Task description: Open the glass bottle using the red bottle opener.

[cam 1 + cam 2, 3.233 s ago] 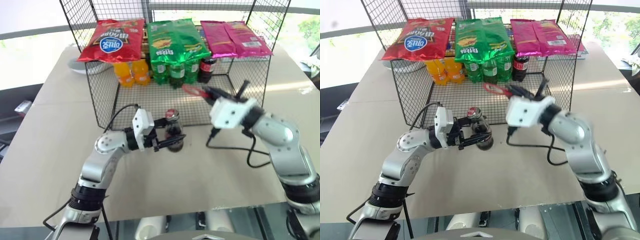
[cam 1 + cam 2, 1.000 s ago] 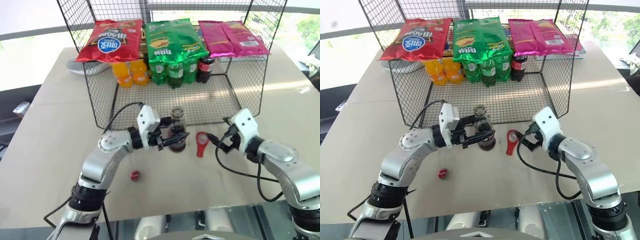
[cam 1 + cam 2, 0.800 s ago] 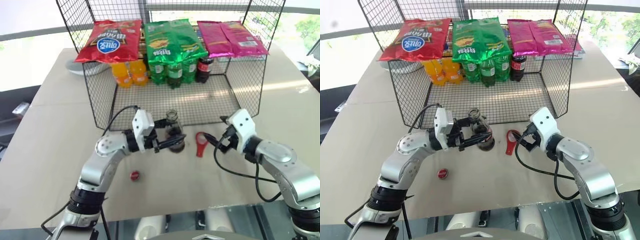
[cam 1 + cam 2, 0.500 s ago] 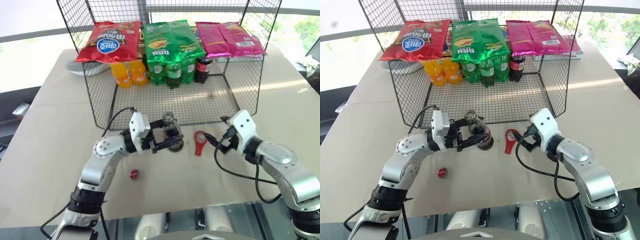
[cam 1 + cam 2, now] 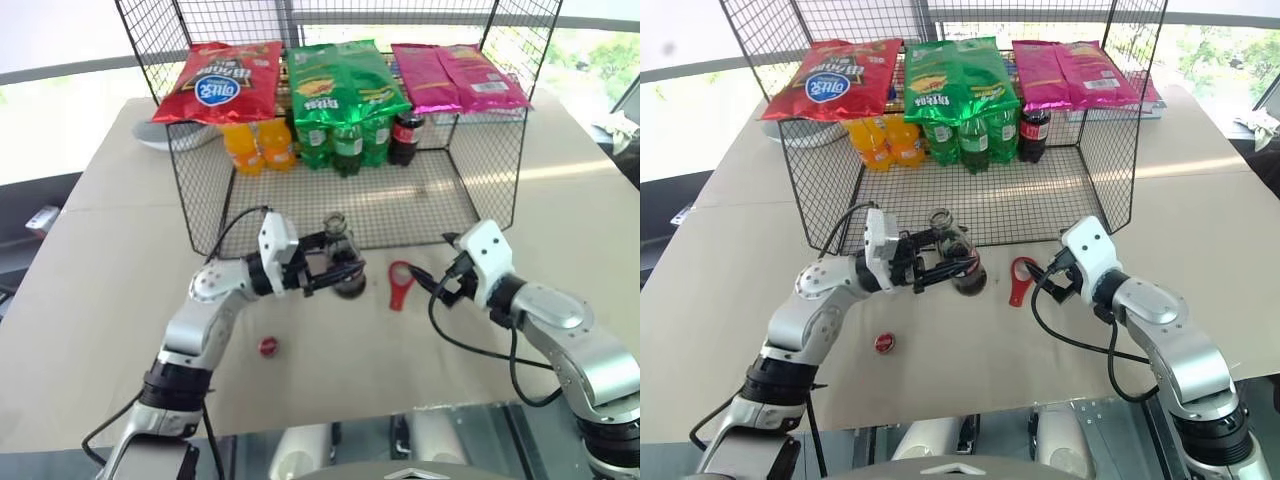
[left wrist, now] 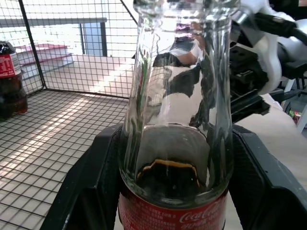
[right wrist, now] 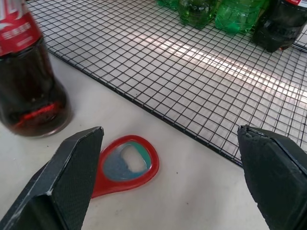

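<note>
The glass bottle [image 5: 342,252], with dark cola and a red label, leans slightly just in front of the wire basket. Its mouth is uncapped. My left gripper [image 5: 958,266] is shut on its lower body, and the black fingers [image 6: 91,177] press on both sides of the label. The red bottle opener [image 5: 402,285] lies flat on the table to the bottle's right, ring end toward the basket [image 7: 127,165]. My right gripper [image 5: 443,283] hovers just right of the opener, open and empty, with its fingers [image 7: 72,177] spread wide either side of it.
A small red cap [image 5: 268,346] lies on the table near my left arm. The wire basket [image 5: 200,200] behind holds chip bags [image 5: 345,80], orange bottles [image 5: 260,145], green bottles [image 5: 345,145] and a dark plastic bottle [image 5: 405,135]. A white bowl [image 5: 165,135] sits back left.
Since the earliest frames the cap has come off and lies on the table. The right gripper has let go of the opener, which now rests there. The held bottle leans slightly more.
</note>
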Robot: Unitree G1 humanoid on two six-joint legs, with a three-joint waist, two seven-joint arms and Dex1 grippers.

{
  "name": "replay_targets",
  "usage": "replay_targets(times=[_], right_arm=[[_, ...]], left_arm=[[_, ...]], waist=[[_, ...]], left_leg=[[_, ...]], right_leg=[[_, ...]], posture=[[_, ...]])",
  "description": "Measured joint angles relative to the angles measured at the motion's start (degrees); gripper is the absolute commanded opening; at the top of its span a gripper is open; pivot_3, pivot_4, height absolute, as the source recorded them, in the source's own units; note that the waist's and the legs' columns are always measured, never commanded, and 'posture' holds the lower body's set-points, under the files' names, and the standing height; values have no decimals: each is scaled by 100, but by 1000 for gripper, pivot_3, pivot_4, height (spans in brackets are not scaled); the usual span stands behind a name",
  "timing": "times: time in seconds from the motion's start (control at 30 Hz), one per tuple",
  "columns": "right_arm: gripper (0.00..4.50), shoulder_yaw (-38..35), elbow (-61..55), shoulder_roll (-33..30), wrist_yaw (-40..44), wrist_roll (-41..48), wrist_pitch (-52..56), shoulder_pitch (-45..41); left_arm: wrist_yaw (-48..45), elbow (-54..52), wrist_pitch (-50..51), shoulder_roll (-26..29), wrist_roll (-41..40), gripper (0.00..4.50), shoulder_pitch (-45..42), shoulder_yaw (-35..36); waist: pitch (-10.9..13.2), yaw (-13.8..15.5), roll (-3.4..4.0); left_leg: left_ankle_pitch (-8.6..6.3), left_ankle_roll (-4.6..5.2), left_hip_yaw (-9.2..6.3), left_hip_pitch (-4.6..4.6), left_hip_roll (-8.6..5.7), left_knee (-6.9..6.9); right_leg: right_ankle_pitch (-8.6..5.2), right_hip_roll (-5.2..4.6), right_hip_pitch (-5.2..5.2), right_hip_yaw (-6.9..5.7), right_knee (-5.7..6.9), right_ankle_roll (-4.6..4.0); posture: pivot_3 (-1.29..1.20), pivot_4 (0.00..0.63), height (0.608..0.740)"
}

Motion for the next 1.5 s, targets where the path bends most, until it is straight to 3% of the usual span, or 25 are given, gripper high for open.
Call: replay_targets(times=[0.63, 0.7, 0.73, 0.77, 0.8, 1.17, 1.5], right_arm=[[4491, 36, 101, -3, -40, -3, -57, 0], [4500, 36, 101, -3, -41, -3, -57, 1], [4500, 36, 101, -2, -42, -3, -58, 1], [4500, 36, 102, -3, -42, -3, -58, 1], [4500, 37, 102, -3, -43, -3, -58, 1], [4500, 43, 130, 33, -17, 9, -140, -36], [4500, -22, 234, -20, 525, 226, -848, 54]], left_arm=[[-7, -370, 551, 198, 52, 2367, -66, -13], [-6, -405, 548, 209, 54, 3373, -34, -9], [-20, -417, 552, 228, 59, 3570, -8, -10], [-22, -414, 570, 282, 98, 4203, 77, -9], [-23, -413, 580, 298, 121, 4414, 122, -10], [9, -640, 613, 317, 42, 4414, 266, 141], [-3, -1307, 677, 743, -366, 4414, 1346, 982]], waist=[[1, -6, 0], [0, -7, 0], [1, -8, 0], [1, -10, 1], [1, -4, 1], [1, 14, 1], [2, 4, 2]], left_leg=[[14, -26, 3, -8, 0, -2], [14, -26, 3, -8, 0, -3], [14, -26, 3, -8, 0, -4], [14, -26, 3, -8, 0, -5], [14, -26, 2, -9, 1, -5], [14, -26, 3, -11, -1, -5], [14, -26, 5, -11, 2, -10]], right_leg=[[0, -2, -3, 3, -15, 0], [0, -2, -3, 3, -16, 0], [0, -2, -3, 3, -17, 0], [-1, -2, -4, 3, -17, 0], [-1, -2, -4, 2, -17, 0], [0, -5, -5, 2, -20, 0], [-1, -13, -7, 7, -30, 0]], posture=[[0, 150, 740], [0, 150, 740], [0, 150, 740], [0, 150, 740], [0, 150, 740], [0, 150, 740], [0, 150, 740]])
